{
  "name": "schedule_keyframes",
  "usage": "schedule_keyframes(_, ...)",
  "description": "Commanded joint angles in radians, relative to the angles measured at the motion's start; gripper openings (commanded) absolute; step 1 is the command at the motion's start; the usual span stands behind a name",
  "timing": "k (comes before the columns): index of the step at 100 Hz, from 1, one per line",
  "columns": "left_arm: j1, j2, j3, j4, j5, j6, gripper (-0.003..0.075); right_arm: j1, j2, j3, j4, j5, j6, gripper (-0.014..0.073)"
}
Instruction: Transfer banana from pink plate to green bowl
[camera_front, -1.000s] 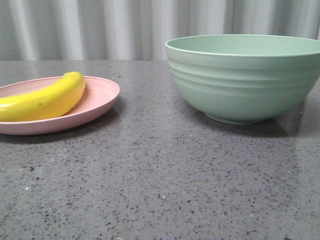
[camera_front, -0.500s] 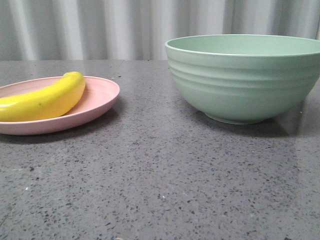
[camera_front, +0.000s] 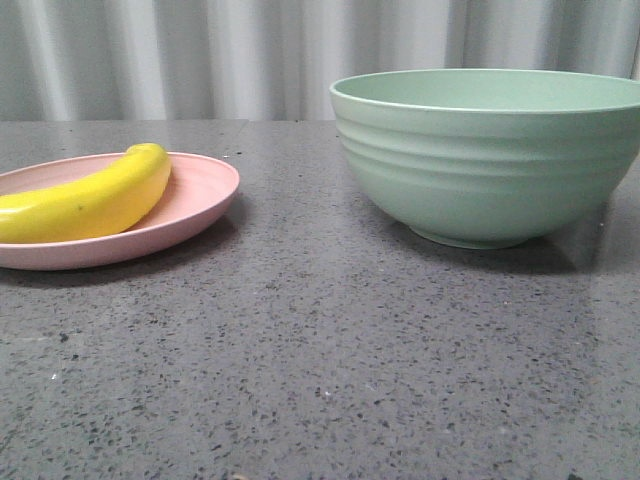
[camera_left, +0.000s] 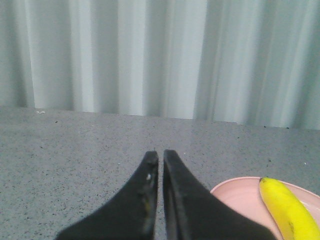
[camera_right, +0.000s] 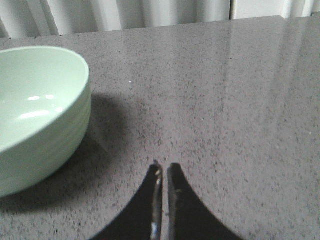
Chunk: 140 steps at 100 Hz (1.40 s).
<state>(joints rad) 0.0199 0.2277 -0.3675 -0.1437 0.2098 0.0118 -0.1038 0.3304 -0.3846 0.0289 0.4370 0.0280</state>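
Observation:
The yellow banana (camera_front: 90, 198) lies on the pink plate (camera_front: 195, 205) at the left of the front view. The green bowl (camera_front: 490, 160) stands upright at the right, empty as far as its inside shows. No gripper shows in the front view. In the left wrist view my left gripper (camera_left: 160, 154) is shut and empty above the table, with the plate (camera_left: 237, 192) and the banana (camera_left: 287, 210) off to one side of it. In the right wrist view my right gripper (camera_right: 164, 166) is shut and empty, with the bowl (camera_right: 40, 115) apart from it.
The table (camera_front: 330, 350) is grey speckled stone. A pale pleated curtain (camera_front: 200, 55) hangs along its far edge and also shows in the left wrist view (camera_left: 150, 55).

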Motion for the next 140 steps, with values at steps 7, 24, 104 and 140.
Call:
schedule_keyframes(7, 0.002, 0.11, -0.051, -0.001, -0.153, 0.002, -0.0008, -0.003, 0.127, -0.088, 0.007, -0.128, -0.011, -0.0064)
schedule_keyframes(24, 0.002, 0.161, -0.051, -0.006, -0.257, 0.002, 0.0237, -0.003, 0.197, -0.088, 0.007, -0.195, -0.011, -0.0064)
schedule_keyframes(104, -0.421, 0.74, -0.432, 0.034, 0.142, 0.108, 0.051, -0.003, 0.221, -0.09, 0.03, -0.183, -0.011, -0.0064)
schedule_keyframes(140, -0.484, 1.025, -0.573, 0.034, 0.384, 0.148, 0.051, 0.027, 0.221, -0.112, 0.03, -0.159, -0.013, -0.0064)
